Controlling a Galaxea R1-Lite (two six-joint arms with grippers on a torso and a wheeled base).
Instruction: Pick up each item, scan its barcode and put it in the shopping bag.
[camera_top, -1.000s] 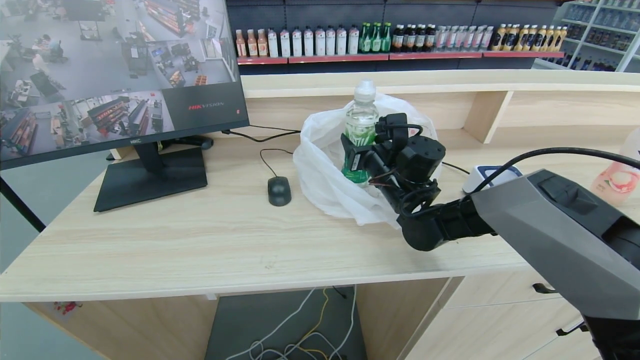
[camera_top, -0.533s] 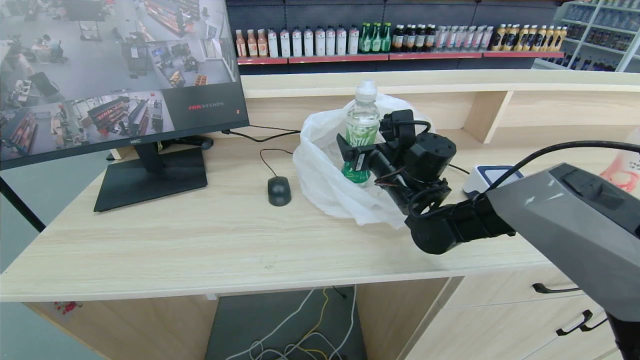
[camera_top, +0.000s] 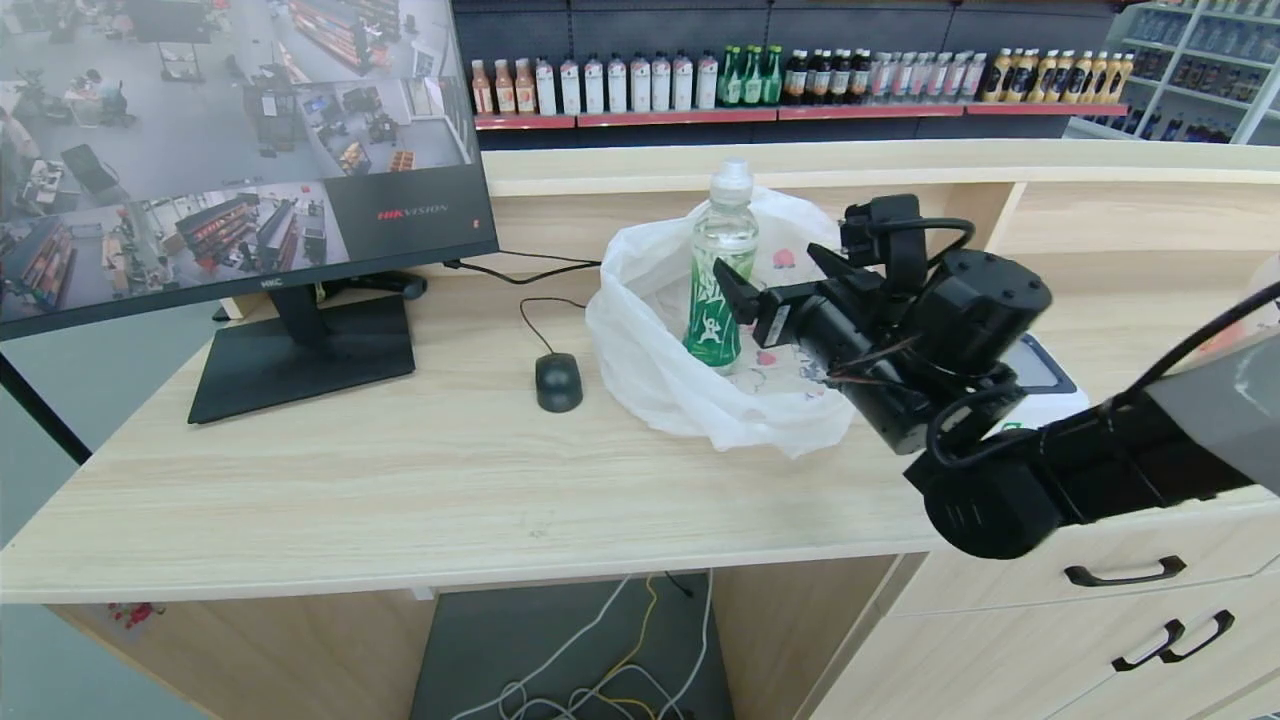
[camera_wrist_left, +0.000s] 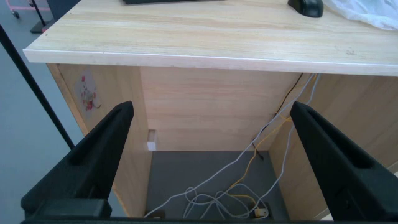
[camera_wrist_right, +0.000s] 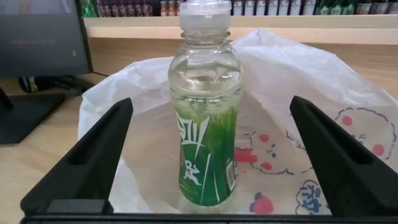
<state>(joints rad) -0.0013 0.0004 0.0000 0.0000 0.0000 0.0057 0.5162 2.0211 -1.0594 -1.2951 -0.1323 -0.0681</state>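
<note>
One bottle (camera_top: 722, 270) stands upright inside the bag (camera_top: 650, 340), its long axis vertical and its white cap pointing straight up; the lower half wears a green label and the upper half is clear. The one white bag, printed with small pink fruit, sits open on the counter (camera_top: 400, 480) towards the back, its rim slumped around the bottle's base. The right gripper (camera_top: 780, 285) is level with the bottle's lower half, on the bottle's right side and aimed at it. Its two fingers (camera_wrist_right: 93, 162) are spread wide and hold nothing. In the right wrist view the bottle (camera_wrist_right: 204, 106) stands in the gap ahead of them, apart from both, with the bag (camera_wrist_right: 323, 93) behind it. The left gripper (camera_wrist_left: 211, 109) hangs in front of the counter's front edge, facing the wooden panel and the cables (camera_wrist_left: 236, 186) underneath. Its fingers (camera_wrist_left: 93, 162) are also spread wide, with nothing between them and touching nothing. Left of the bag lies one black mouse (camera_top: 558, 381), its cord running back towards one monitor (camera_top: 230, 150) on a black stand at the counter's left end. A white scanner (camera_top: 1040, 375) sits right of the bag, partly behind the right arm. Beyond the counter, a shelf (camera_top: 800, 115) carries a long row of drinks.
</note>
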